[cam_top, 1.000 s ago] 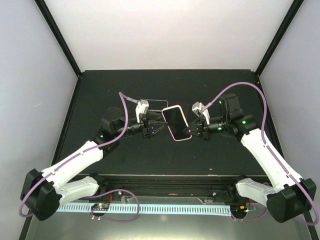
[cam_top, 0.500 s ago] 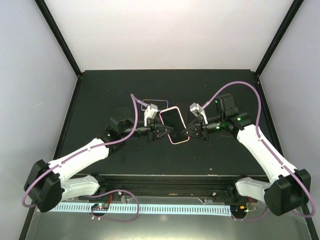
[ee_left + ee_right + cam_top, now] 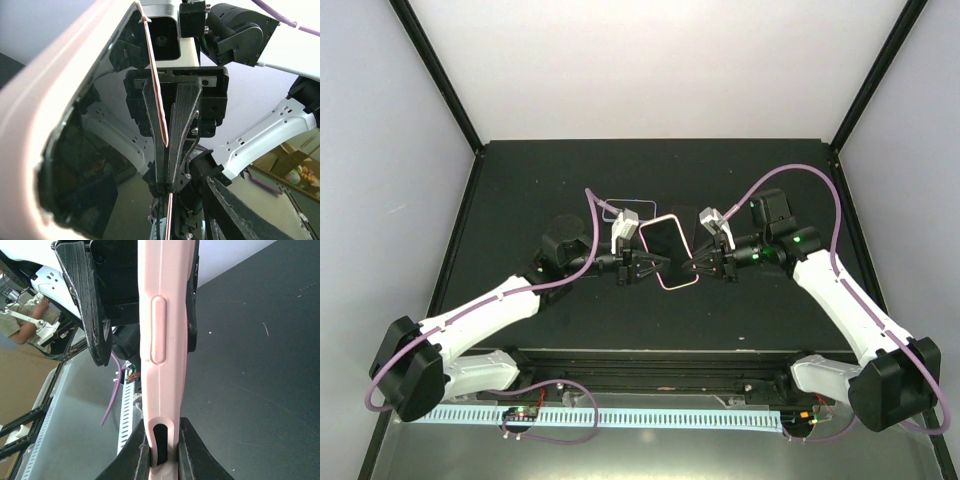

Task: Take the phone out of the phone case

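The pink phone case (image 3: 161,315), with the phone (image 3: 663,240) seated in it, hangs tilted above the dark bench (image 3: 740,320), between the two arms. The right jaws are pressed together on one edge of the case, pinching it at a slot in the rim. The left jaws stand spread around the opposite edge. One finger (image 3: 94,305) sits apart from the case and the other (image 3: 190,315) sits close against its other face. A thin pale-rimmed rectangle (image 3: 625,207) lies on the bench behind.

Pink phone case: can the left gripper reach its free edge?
Likely yes: the left gripper straddles that edge of the pink phone case, jaws open; the right gripper pinches only the opposite edge.
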Available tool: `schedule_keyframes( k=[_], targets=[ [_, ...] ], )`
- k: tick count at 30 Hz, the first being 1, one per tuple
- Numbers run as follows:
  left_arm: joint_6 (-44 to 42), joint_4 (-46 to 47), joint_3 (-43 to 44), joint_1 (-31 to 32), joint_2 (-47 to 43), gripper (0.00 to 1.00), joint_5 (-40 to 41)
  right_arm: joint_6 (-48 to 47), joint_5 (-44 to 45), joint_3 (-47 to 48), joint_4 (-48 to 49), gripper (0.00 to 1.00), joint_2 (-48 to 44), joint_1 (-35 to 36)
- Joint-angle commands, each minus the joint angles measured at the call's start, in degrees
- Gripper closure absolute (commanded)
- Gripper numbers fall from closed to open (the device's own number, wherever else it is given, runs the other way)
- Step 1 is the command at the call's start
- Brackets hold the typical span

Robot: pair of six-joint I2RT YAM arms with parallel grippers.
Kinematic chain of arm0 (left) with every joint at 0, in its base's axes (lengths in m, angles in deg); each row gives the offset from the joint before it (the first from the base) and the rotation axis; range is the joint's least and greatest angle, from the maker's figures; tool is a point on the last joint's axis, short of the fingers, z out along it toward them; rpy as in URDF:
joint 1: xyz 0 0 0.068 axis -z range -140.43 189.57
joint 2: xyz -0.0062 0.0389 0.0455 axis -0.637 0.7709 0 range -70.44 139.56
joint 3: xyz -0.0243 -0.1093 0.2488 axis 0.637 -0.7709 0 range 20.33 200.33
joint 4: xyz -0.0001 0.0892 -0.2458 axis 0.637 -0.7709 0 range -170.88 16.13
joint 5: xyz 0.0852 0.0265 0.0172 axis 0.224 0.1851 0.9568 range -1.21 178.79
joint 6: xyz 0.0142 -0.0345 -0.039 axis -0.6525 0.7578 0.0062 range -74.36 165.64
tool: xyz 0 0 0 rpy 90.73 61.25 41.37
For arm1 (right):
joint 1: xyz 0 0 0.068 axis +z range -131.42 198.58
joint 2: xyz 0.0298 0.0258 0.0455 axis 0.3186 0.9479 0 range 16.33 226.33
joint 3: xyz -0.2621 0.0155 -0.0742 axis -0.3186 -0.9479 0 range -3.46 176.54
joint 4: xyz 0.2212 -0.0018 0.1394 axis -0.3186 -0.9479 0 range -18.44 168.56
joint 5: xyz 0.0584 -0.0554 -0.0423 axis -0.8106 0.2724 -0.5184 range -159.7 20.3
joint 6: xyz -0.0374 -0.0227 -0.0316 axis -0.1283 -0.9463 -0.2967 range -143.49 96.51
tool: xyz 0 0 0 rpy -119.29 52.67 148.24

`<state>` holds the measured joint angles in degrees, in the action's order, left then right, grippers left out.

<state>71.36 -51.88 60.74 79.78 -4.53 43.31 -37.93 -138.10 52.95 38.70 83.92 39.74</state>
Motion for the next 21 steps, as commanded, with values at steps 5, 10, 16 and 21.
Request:
schedule_keyframes(
  k=[5, 10, 16, 21],
  targets=[
    [0.1, 4.5, 1.8, 0.2, -1.9, 0.57, 4.6, 0.1, -3.0, -0.8, 2.5, 0.99, -1.0, 0.0],
    [-0.2, 4.0, 2.0, 0.0, -2.4, 0.60, 5.1, 0.1, -2.6, -1.3, 2.8, 0.99, -1.3, 0.0],
    [1.1, 4.9, 2.7, 0.0, -1.1, 0.71, 2.3, 0.2, -1.4, -1.2, 2.7, 0.99, -1.8, 0.0],
    [1.3, 5.9, 2.8, 0.0, -0.2, 0.81, -1.2, 0.1, -0.8, -1.4, 2.8, 0.99, -1.9, 0.0]
  ],
)
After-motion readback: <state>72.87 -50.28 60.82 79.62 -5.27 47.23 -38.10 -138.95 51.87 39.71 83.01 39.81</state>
